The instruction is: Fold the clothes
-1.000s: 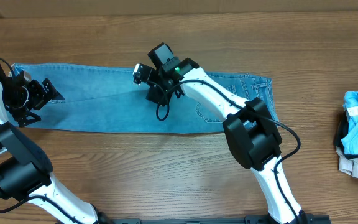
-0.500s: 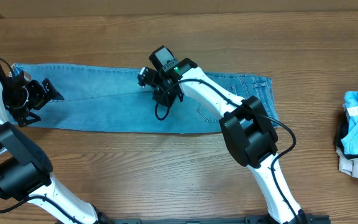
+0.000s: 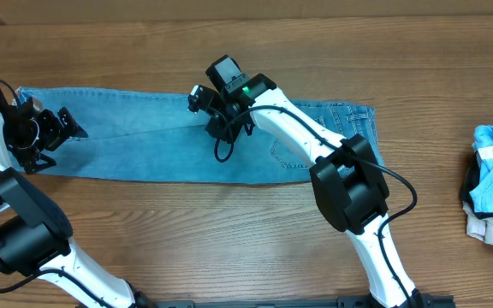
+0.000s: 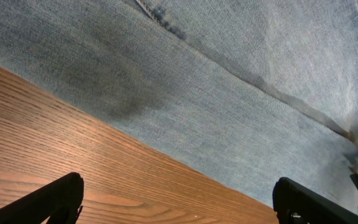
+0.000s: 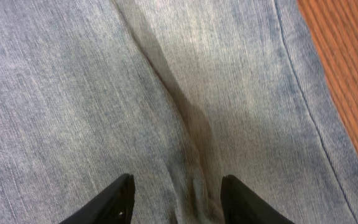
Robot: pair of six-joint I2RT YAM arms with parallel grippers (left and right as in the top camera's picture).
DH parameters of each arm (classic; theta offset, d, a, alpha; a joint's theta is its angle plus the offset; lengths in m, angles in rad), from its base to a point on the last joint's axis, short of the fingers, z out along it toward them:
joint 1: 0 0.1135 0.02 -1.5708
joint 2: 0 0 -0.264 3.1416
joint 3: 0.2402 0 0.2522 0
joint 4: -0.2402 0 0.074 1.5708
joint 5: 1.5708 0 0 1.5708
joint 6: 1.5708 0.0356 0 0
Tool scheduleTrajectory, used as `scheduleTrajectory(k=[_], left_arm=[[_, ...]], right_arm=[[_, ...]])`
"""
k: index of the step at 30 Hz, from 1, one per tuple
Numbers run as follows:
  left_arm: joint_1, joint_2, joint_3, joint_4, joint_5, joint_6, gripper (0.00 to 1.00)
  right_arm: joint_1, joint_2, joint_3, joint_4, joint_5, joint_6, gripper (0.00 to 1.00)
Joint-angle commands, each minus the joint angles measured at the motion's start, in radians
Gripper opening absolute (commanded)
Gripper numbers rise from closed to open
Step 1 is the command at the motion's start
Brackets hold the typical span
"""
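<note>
Lying flat and stretched lengthwise on the wooden counter (image 3: 229,222), the light blue jeans (image 3: 144,145) reach under both tools. The left tool (image 4: 179,202) hangs with its fingers wide apart and grips nothing; straight below it the long edge of a leg meets bare wood. The right tool (image 5: 180,199) sits low over the middle of the jeans with its fingertips (image 5: 120,199) apart, close against the denim. A raised crease runs between them, not pinched.
</note>
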Motion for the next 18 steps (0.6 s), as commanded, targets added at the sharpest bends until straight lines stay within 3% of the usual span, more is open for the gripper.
scheduleTrajectory(k=[1, 5, 9, 11, 16, 18], left_arm=[[-0.007, -0.035, 0.001, 0.002, -0.008, -0.016, 1.0], [-0.007, -0.035, 0.001, 0.003, -0.007, -0.017, 1.0], [-0.007, -0.035, 0.001, 0.003, -0.007, -0.017, 1.0], [-0.007, -0.035, 0.001, 0.002, -0.007, -0.017, 1.0], [-0.007, -0.035, 0.001, 0.002, -0.007, -0.017, 1.0], [-0.007, -0.035, 0.001, 0.002, -0.007, -0.017, 1.0]], right_arm=[[0.0, -0.009, 0.016, 0.014, -0.026, 0.004, 0.41], [0.0, 0.011, 0.015, 0.011, -0.026, 0.005, 0.37], [0.0, 0.015, 0.014, 0.012, -0.026, 0.004, 0.42], [0.0, 0.024, 0.014, 0.011, -0.026, 0.004, 0.49], [0.0, 0.064, 0.014, 0.01, -0.026, 0.005, 0.5], [0.0, 0.072, 0.014, 0.006, -0.026, 0.005, 0.37]])
